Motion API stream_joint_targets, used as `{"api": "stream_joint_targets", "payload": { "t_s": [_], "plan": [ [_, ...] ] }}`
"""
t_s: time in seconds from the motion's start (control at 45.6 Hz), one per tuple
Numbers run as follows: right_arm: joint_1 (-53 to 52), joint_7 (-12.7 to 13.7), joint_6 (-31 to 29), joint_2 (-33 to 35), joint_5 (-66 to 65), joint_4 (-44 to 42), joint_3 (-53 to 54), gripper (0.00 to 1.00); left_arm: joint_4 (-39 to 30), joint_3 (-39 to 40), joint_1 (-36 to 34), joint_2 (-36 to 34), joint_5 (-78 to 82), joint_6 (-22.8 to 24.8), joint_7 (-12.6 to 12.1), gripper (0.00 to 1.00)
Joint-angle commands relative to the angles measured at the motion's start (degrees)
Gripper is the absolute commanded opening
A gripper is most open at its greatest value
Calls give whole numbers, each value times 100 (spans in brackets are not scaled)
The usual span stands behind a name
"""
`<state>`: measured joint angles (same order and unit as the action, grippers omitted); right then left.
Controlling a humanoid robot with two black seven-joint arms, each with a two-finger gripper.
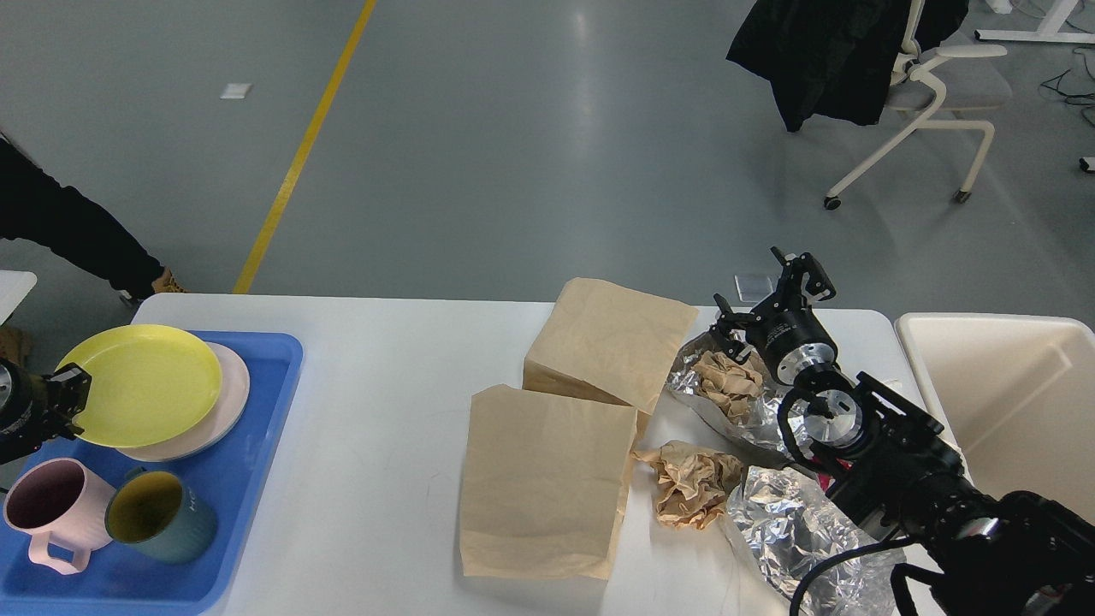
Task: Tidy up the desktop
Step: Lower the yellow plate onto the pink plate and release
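The white desktop (pixel 385 359) holds two flat brown paper bags, one further back (pixel 612 342) and one nearer (pixel 543 483). To their right a crumpled brown paper ball (pixel 727 381) lies on a sheet of foil (pixel 684 376). A second paper ball (pixel 693 488) and more crumpled foil (pixel 796 522) lie nearer. My right gripper (pixel 764 298) is open and empty, above the far foil and paper ball at the desktop's back right. My left gripper (pixel 67 389) is at the left edge holding up the yellow plate by its rim; its fingers cannot be told apart.
A blue tray (pixel 265 445) at the left holds a pink plate (pixel 227 402), a pink mug (pixel 51 509) and a teal mug (pixel 162 518). A cream bin (pixel 984 385) stands off the right end. An office chair (pixel 932 103) stands behind.
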<state>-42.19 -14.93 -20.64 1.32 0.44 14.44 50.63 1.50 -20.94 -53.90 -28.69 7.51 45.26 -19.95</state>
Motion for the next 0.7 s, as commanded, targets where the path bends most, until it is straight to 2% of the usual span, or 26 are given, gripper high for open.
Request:
{"api": "stream_joint_targets", "payload": {
  "t_s": [0.0,0.131,0.351,0.57,0.679],
  "plan": [
    [0,-1,-1,0,0,-2,0,100,-1,3,3,3,-13,0,0,6],
    [0,7,-1,0,0,-2,0,100,-1,11,3,12,-13,-43,18,25],
    [0,7,-1,0,0,-2,0,100,-9,20,3,56,-4,-491,18,51],
    [0,7,-1,0,0,-2,0,100,-27,38,-68,39,5,-588,9,75],
    [0,-1,8,0,0,-2,0,100,-88,29,-182,-23,14,-562,-9,81]
  ]
}}
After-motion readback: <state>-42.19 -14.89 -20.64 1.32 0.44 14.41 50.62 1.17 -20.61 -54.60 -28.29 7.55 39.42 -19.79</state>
